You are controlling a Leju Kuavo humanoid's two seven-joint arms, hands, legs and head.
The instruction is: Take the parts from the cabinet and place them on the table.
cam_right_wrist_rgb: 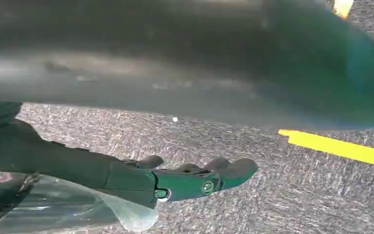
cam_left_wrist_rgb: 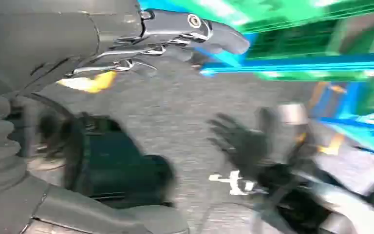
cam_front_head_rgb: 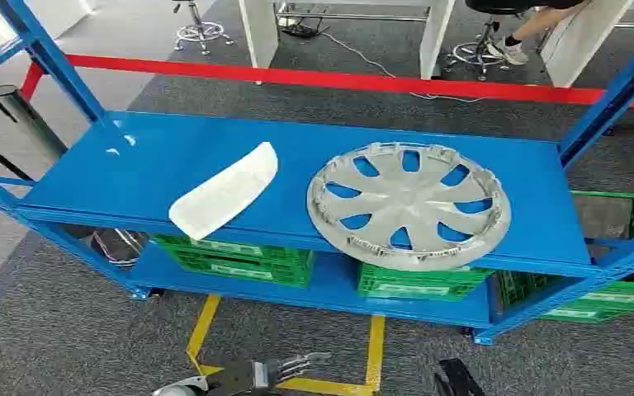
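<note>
1. A silver multi-spoke plastic wheel cover (cam_front_head_rgb: 409, 204) is seen lying flat on the top shelf of the blue metal rack (cam_front_head_rgb: 132, 169), toward the right, its near rim just over the front edge.
2. A white curved plastic trim piece (cam_front_head_rgb: 224, 190) is seen lying on the same shelf, left of the wheel cover and apart from it.
3. Green plastic crates (cam_front_head_rgb: 235, 257) are stowed on the lower shelf; another is seen at the right end of the rack.
4. A red barrier strip (cam_front_head_rgb: 314, 79) is seen behind the rack; stool bases and white table legs lie beyond it.
5. Yellow floor tape (cam_front_head_rgb: 201, 327) is laid on the grey carpet in front of the rack.
6. The left hand (cam_front_head_rgb: 276, 369) is held low, well short of the shelf, fingers extended and slightly spread, nothing held.
7. The right hand (cam_right_wrist_rgb: 195, 178) is seen over the carpet, fingers stretched out side by side, nothing gripped.
</note>
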